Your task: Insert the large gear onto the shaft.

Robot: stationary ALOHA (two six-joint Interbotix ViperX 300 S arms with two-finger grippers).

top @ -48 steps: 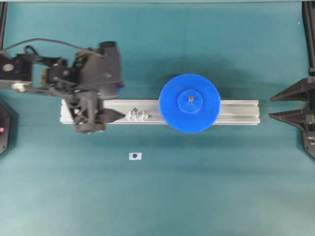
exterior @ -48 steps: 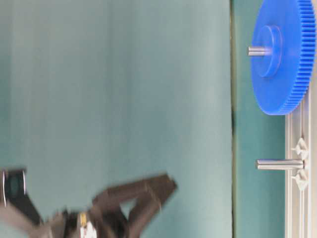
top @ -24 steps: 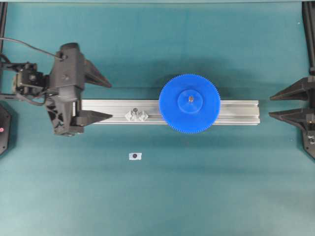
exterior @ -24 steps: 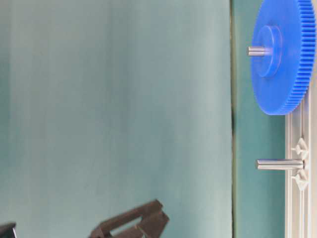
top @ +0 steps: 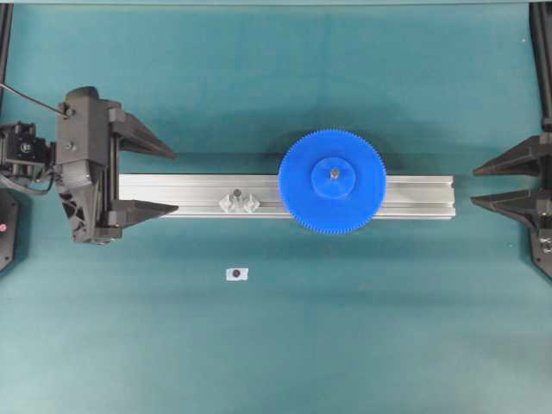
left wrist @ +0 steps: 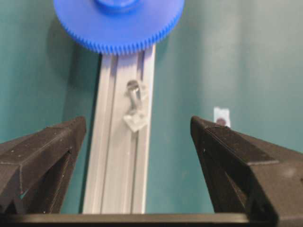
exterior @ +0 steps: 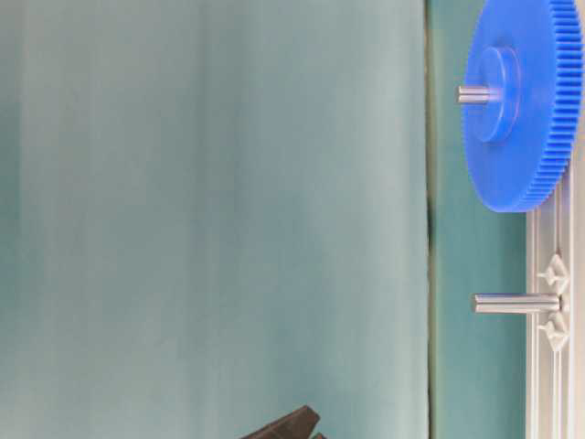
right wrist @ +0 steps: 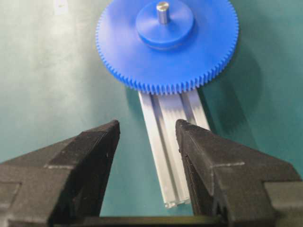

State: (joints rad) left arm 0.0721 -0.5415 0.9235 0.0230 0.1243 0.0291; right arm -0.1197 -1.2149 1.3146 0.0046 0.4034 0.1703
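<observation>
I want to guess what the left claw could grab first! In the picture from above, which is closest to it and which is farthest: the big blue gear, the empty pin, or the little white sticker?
From the left gripper:
1. The empty pin, on the rail, nearest.
2. The little white sticker, off the rail on the mat, somewhat farther.
3. The large gear, seated on its shaft farther along the rail, farthest.

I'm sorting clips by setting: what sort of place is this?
Probably a robotics lab test bench, not a home or a factory. A teal mat carries an aluminium rail with a large blue gear seated on a pin, and two open black grippers at its ends.
</observation>
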